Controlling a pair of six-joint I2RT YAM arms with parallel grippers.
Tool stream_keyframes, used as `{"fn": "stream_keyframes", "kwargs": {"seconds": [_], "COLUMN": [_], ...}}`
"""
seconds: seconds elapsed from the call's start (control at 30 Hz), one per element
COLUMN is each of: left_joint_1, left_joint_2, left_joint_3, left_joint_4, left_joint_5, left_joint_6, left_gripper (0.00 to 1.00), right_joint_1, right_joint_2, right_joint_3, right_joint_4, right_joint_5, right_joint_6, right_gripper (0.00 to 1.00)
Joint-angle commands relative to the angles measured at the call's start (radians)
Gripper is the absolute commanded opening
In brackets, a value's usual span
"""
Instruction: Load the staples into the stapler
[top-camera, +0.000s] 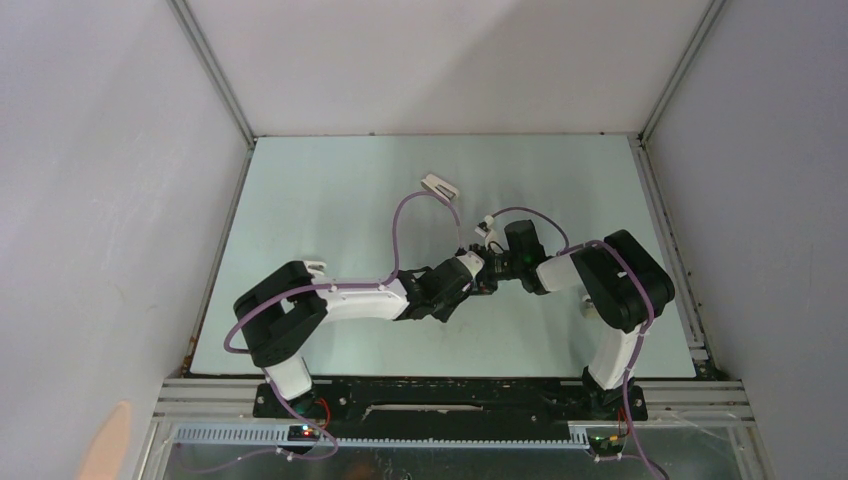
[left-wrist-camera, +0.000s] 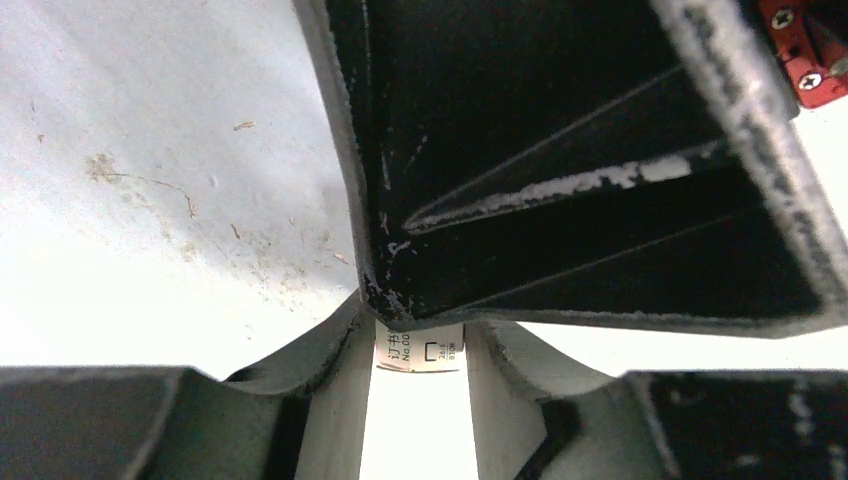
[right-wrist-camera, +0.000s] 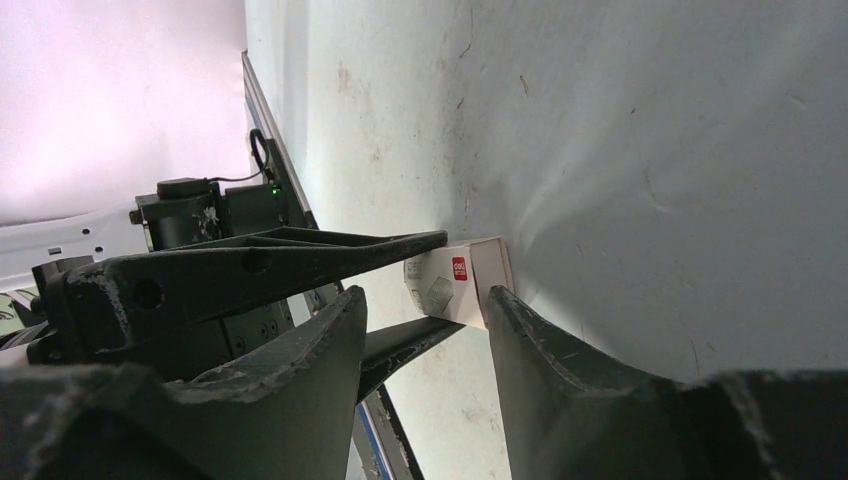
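A small white cardboard box (left-wrist-camera: 420, 352) with a red mark (right-wrist-camera: 459, 268) sits between the tips of my left gripper (left-wrist-camera: 420, 335), which is shut on it just above the table. My right gripper (right-wrist-camera: 425, 300) faces it from the other side with its jaws apart; one fingertip (right-wrist-camera: 505, 305) touches the box's end, and the box lies just past the tips. Both grippers meet mid-table (top-camera: 490, 275). The staples themselves are hidden. The stapler (top-camera: 440, 186), small and pale, lies farther back on the table, apart from both arms.
The pale table (top-camera: 340, 220) is walled on three sides by white panels. Purple cables (top-camera: 410, 205) loop over the arms near the stapler. A dark rail (right-wrist-camera: 265, 150) runs along the table edge in the right wrist view.
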Motion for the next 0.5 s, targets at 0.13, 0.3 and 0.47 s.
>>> {"fn": "stream_keyframes", "kwargs": {"seconds": [0.13, 0.3, 0.47], "left_joint_1": [0.000, 0.000, 0.000], "left_joint_2": [-0.007, -0.006, -0.012], "left_joint_3": [-0.022, -0.021, -0.026], "left_joint_4": [0.000, 0.003, 0.011], "left_joint_5": [0.027, 0.034, 0.036], "left_joint_6": [0.032, 0.038, 0.048], "left_gripper": [0.40, 0.39, 0.39], "right_joint_1": [0.011, 0.010, 0.018], "right_joint_2": [-0.006, 0.011, 0.026], "right_joint_3": [0.003, 0.003, 0.003], "right_joint_4": [0.036, 0.057, 0.076], "right_joint_5": [-0.008, -0.032, -0.074], "right_joint_6": [-0.017, -0.009, -0.004], "right_gripper": [0.51, 0.51, 0.50]}}
